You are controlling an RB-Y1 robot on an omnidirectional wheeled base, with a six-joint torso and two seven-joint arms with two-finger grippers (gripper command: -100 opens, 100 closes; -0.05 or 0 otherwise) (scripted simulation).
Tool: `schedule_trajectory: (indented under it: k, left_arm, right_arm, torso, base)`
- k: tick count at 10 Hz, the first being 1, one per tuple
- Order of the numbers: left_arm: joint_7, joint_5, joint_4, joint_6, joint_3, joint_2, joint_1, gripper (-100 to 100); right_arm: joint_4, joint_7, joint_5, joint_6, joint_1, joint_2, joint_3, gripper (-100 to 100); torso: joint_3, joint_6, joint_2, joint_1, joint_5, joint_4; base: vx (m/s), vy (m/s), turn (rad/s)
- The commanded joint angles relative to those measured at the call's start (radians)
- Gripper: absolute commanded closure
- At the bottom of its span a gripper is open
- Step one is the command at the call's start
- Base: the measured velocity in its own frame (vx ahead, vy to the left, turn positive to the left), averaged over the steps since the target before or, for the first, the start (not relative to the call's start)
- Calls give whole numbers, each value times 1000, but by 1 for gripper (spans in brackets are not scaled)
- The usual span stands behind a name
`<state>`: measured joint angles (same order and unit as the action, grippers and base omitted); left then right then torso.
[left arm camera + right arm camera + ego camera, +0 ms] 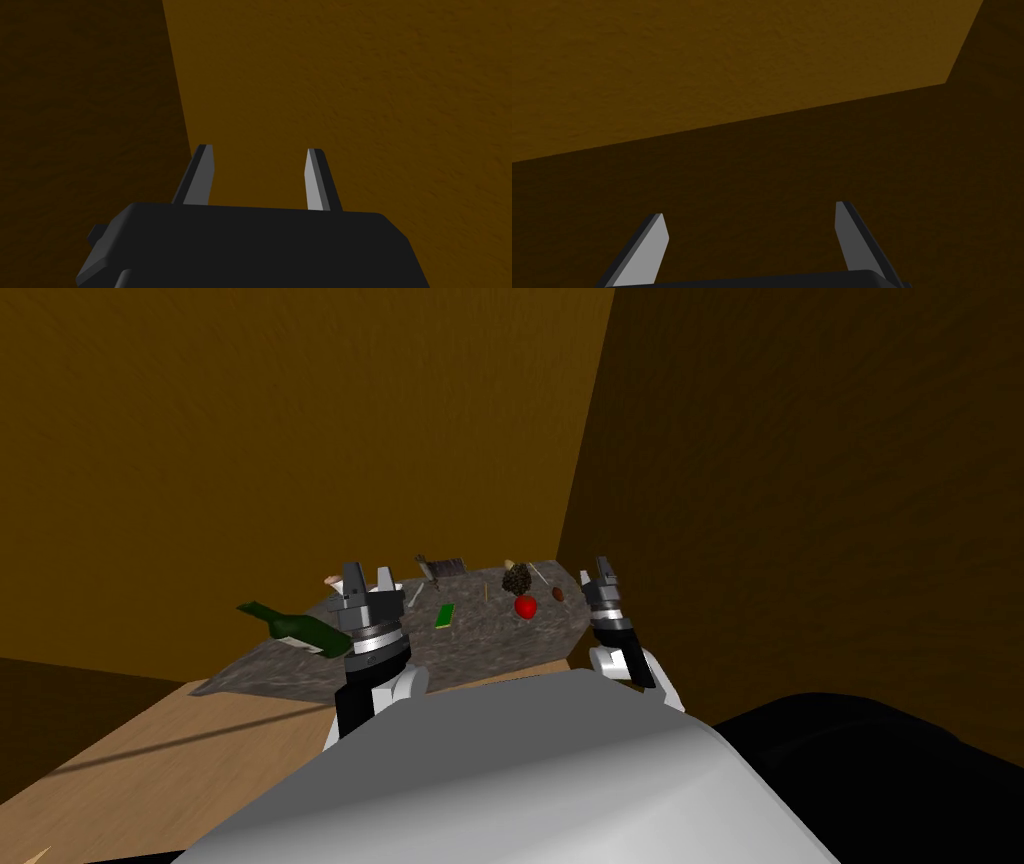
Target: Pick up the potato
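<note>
While left gripper gapes, potato on counter

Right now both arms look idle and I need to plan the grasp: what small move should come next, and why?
Probably tilt the right gripper down toward the potato. It is open and hangs nearer that small brown lump on the counter than the left gripper, which is also open, by the green bottle. The right wrist view faces wall, not counter.
</note>
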<state>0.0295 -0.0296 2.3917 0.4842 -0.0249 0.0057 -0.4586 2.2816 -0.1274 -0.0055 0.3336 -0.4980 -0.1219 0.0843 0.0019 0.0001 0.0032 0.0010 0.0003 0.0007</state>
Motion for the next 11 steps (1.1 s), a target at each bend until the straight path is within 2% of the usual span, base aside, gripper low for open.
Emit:
schedule_trajectory:
  k: [1, 2, 3, 4, 5, 6, 7, 10, 11]
  left_arm:
    - [0, 0, 0, 0, 0, 0, 0, 0]
    - [0, 0, 0, 0, 0, 0, 0, 0]
    - [0, 0, 0, 0, 0, 0, 0, 0]
    - [0, 0, 0, 0, 0, 0, 0, 0]
    - [0, 0, 0, 0, 0, 0, 0, 0]
    - [0, 0, 0, 0, 0, 0, 0, 0]
    - [0, 0, 0, 0, 0, 0, 0, 0]
    - [0, 0, 0, 0, 0, 0, 0, 0]
    - [0, 0, 0, 0, 0, 0, 0, 0]
  right_arm:
    - [-25, -50, -17, -35, 11, -21, 2, -100]
    - [-44, -77, -33, -70, 24, -39, 3, -100]
    - [-44, -94, -33, -74, 24, -39, 3, -100]
    - [-65, -129, -51, -112, 39, -58, 5, -100]
    - [-65, -139, -51, -116, 39, -58, 5, -100]
    - [-89, -178, -70, -153, 55, -78, 5, -100]
    - [-89, -187, -70, -162, 55, -78, 5, -100]
    - [-140, -274, -114, -244, 91, -118, 6, -100]
    - [-140, -292, -114, -262, 91, -118, 6, -100]
  torso:
    - [0, 0, 0, 0, 0, 0]
    - [0, 0, 0, -1, 0, 0]
    - [0, 0, 1, 0, 0, 0]
    - [0, 0, 1, 0, 0, 0]
    - [0, 0, 0, -1, 0, 0]
    - [0, 0, 0, -1, 0, 0]
    - [0, 0, 1, -1, 0, 0]
    - [0, 0, 0, -1, 0, 0]
    - [0, 0, 0, -1, 0, 0]
  base:
    - [-44, 4, 10]
    - [-69, 20, 21]
    - [-57, 12, 2]
    - [-56, 7, 15]
    - [-43, 8, 10]
    - [-59, 11, 18]
    - [-49, 11, 7]
    - [-51, 9, 19]
    - [-48, 5, 14]
